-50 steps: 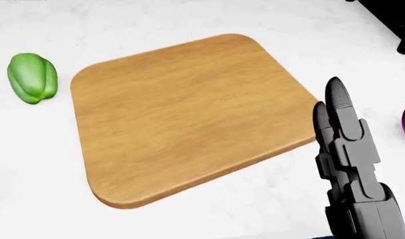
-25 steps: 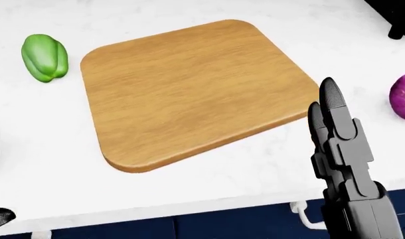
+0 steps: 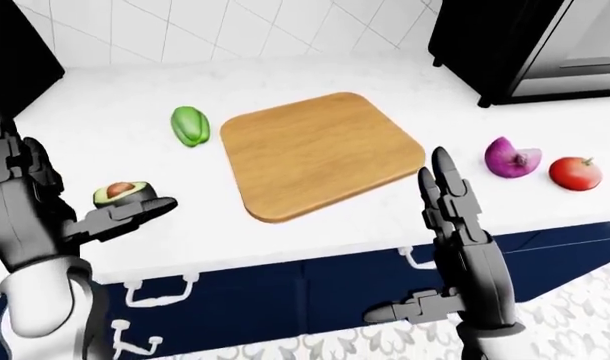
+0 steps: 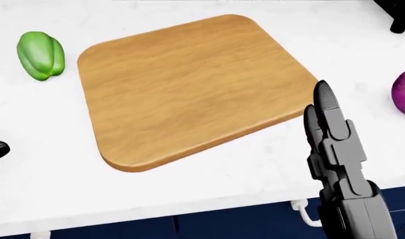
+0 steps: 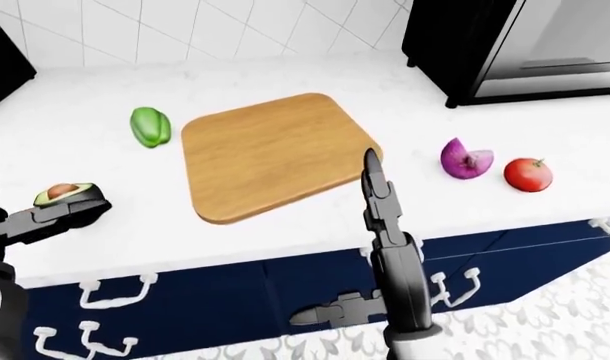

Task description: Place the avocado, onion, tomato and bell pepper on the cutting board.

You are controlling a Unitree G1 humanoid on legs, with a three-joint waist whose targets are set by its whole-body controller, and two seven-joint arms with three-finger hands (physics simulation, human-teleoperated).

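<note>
A wooden cutting board (image 3: 320,154) lies bare on the white counter. To its left lies a green bell pepper (image 3: 190,125). Lower left, near the counter's edge, an avocado half (image 3: 120,192) rests cut side up. My left hand (image 3: 80,191) is open beside it, thumb stretched just below the avocado; no fingers close round it. Right of the board lie a purple onion piece (image 3: 512,157) and a red tomato (image 3: 575,173). My right hand (image 3: 435,169) is open, fingers straight and pointing up, at the board's lower right corner, holding nothing.
A black appliance (image 3: 525,45) stands on the counter at the top right, and another dark shape (image 3: 20,52) at the top left. A tiled wall (image 3: 235,30) runs behind. Navy drawers with white handles (image 3: 160,289) sit below the counter's edge.
The head camera has moved: the board sits higher in the picture and the counter's edge and drawers show below. My right hand stays open, shifted slightly left. A left fingertip shows at the left edge.
</note>
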